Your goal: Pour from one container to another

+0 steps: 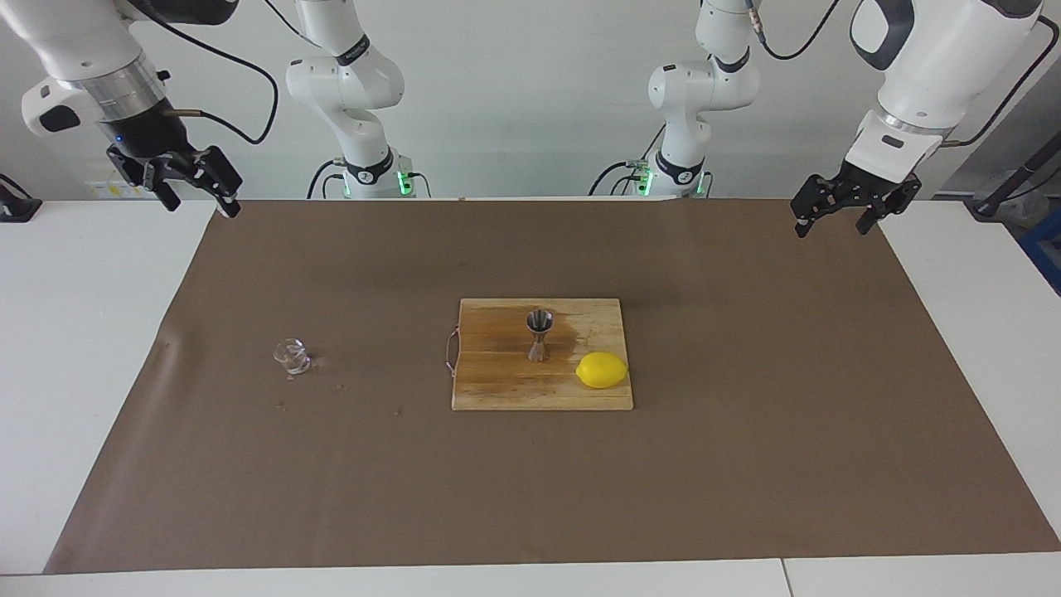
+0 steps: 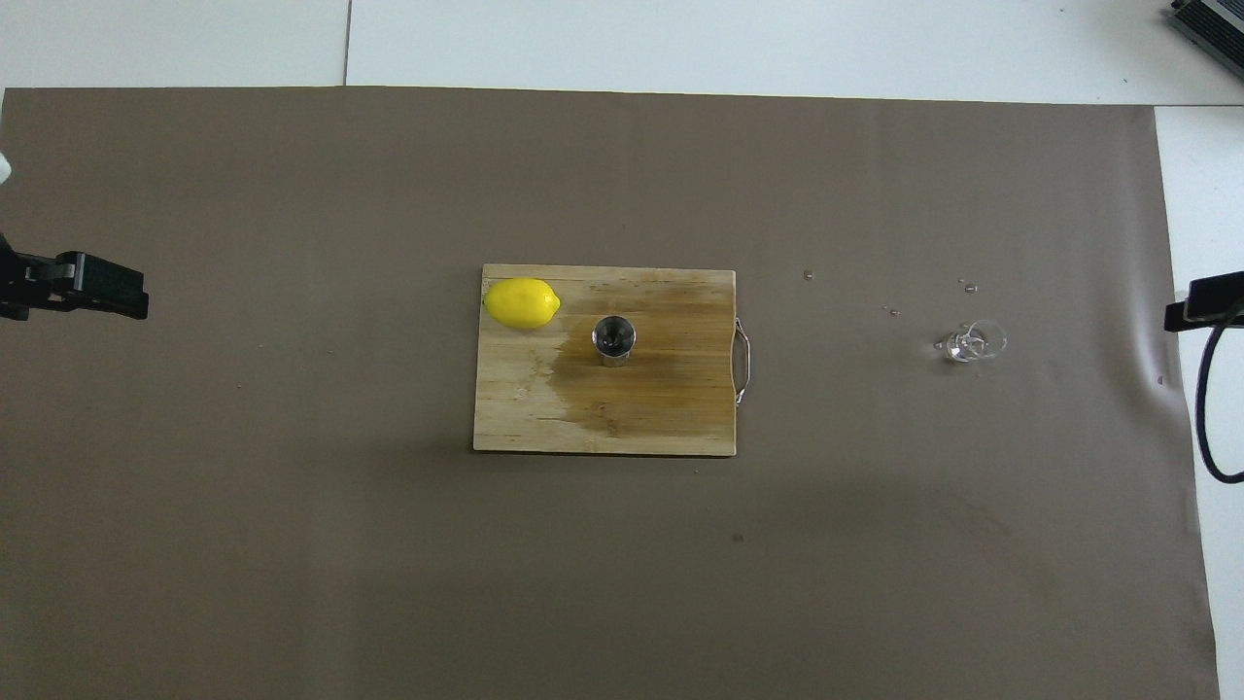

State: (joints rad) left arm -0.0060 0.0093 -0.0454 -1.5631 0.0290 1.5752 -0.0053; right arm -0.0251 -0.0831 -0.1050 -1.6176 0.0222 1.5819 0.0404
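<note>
The cup (image 1: 292, 356) stands free on the bench, well below and apart from the right end effector (image 1: 184, 181), which hangs spread and empty over the mat's corner. It looks light, hard, slick and breakable, so a level pinch across its low wall seems safest. The left end effector (image 1: 847, 201) waits spread, well apart from the jigger (image 1: 539, 334) on the board (image 1: 497, 381).

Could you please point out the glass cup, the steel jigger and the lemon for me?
glass cup (image 1: 292, 356), facing view, on its clear side wall.
steel jigger (image 1: 539, 334), facing view, on its narrow waist.
lemon (image 2: 522, 302), overhead view, on the middle of its yellow skin.
</note>
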